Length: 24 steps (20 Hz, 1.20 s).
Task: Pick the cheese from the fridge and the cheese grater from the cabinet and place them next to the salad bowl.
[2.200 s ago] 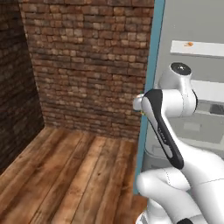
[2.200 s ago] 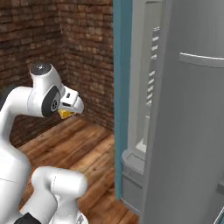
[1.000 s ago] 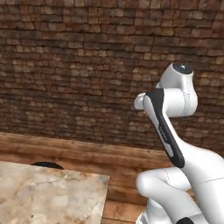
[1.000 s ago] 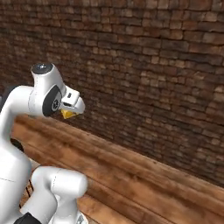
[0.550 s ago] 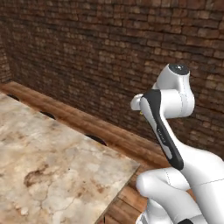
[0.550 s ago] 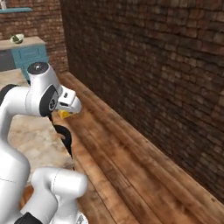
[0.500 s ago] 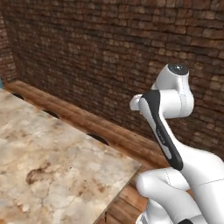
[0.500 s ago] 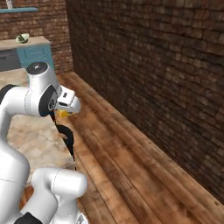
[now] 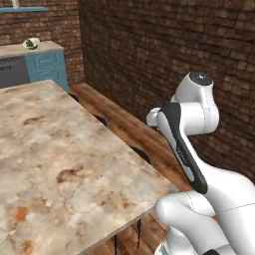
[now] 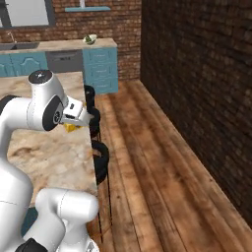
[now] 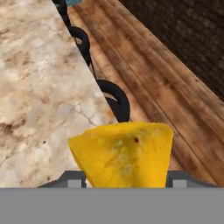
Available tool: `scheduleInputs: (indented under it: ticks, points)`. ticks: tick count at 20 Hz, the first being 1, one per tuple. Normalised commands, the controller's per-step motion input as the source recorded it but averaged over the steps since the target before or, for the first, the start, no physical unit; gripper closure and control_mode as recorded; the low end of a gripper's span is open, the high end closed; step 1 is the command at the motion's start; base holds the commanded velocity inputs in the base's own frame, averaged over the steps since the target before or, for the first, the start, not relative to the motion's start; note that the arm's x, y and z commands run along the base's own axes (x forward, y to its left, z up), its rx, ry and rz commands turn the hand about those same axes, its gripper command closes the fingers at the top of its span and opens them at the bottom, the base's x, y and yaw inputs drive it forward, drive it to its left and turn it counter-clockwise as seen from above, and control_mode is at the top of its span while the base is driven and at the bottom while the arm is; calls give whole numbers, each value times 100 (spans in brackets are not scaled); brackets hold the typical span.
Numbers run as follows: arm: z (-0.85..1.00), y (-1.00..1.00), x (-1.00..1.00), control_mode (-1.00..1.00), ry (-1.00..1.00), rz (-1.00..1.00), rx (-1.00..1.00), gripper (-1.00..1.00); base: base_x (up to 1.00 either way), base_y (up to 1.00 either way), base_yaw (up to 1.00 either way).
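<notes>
Pinched between the two fingers of the pincer (image 11: 124,177) at the bottom of the hand view is the cheese (image 11: 124,154), a yellow wedge that sits low in the middle of that frame. In the right base view the same cheese (image 10: 72,127) peeks out as a small yellow bit under the white hand, in the left middle of the frame.

Just past the cheese in the hand view lies the stone table (image 11: 39,83), which takes up the left side, with brown marks on its pale top. Black stools (image 11: 114,97) stand along its edge, one after another toward the top of the frame. The wooden floor (image 11: 148,74) runs along the right side of the table.

Farther off, in the upper left of the right base view, a teal counter (image 10: 101,64) stands against a brick wall (image 10: 197,74). On it sits the salad bowl (image 10: 89,39), small and pale with something green inside, though it is too far away to see well. In the left base view the bowl (image 9: 32,43) shows in the upper left corner.
</notes>
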Motion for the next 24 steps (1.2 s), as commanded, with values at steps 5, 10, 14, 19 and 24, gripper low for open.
scheduleInputs:
  ticks: [5,10,14,19,24]
  points:
    - [0,0,0,100,0,0,0,100,23,-50,30]
    - [0,0,0,100,0,0,0,100,19,-61,21]
    - [0,0,0,100,0,0,0,100,17,-61,21]
    - [0,0,0,100,0,0,0,100,21,-60,20]
    - [0,0,0,100,0,0,0,100,26,-60,17]
